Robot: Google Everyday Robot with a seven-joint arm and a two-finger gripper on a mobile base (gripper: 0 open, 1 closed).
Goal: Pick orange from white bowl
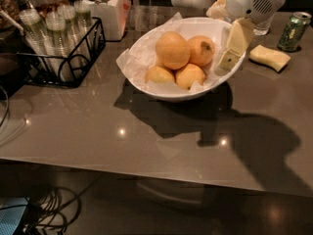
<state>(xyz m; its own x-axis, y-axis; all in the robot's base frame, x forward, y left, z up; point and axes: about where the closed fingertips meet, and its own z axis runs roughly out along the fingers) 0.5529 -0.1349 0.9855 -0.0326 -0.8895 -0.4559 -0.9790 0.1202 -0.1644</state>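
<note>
The white bowl (pixel 146 48), wide and glossy, stands mid-table, lined with crinkled white paper. The orange (pixel 172 49), the largest pale yellow-orange fruit, sits on top of the pile at the bowl's centre. A smaller, deeper-orange fruit with a dark stem dot (pixel 201 50) lies to its right. Two small yellowish fruits (pixel 160 75) lie in front. My gripper (pixel 227 61), cream-coloured, hangs from the white arm at the upper right. It reaches down over the bowl's right rim, just right of the fruits and apart from the orange.
A black wire basket of capped bottles (pixel 58 38) stands at the left, with a white jar (pixel 105 9) behind it. A green can (pixel 293 31) and a yellow sponge (pixel 269 58) lie right of the bowl. The table's front edge (pixel 146 163) runs below, with cables on the floor.
</note>
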